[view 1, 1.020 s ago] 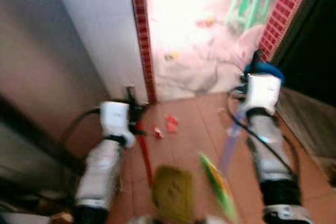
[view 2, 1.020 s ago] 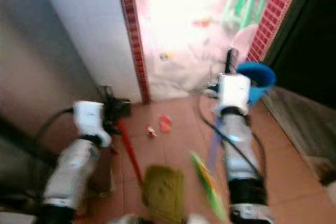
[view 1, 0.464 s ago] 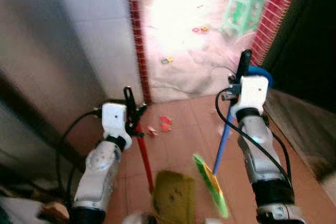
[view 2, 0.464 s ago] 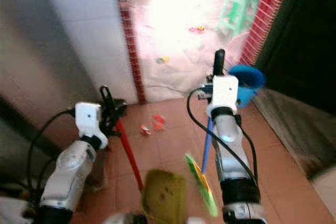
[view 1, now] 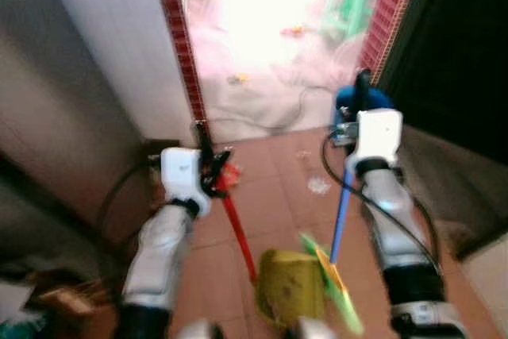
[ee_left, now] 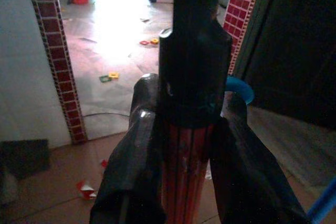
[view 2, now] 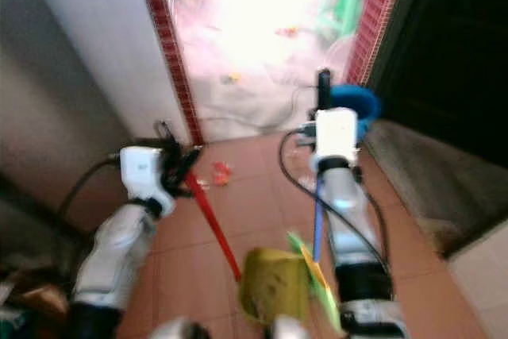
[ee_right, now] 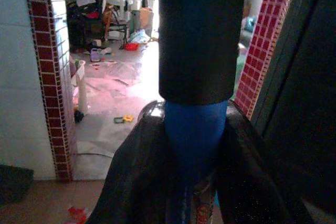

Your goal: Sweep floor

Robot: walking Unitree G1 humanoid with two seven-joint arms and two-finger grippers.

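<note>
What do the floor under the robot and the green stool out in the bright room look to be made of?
The floor looks like matte terracotta-coloured tile: reddish-brown squares with faint grout lines. The green stool is probably moulded plastic, going by its even pastel colour and chunky legs, though it is blurred and overexposed, so I can't be sure.

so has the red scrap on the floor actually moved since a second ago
Cannot tell. The whole picture has shifted, so the camera moved. The red scrap lies on the tiles just inside the red brick doorpost, as before; nothing shows it was swept.
</note>
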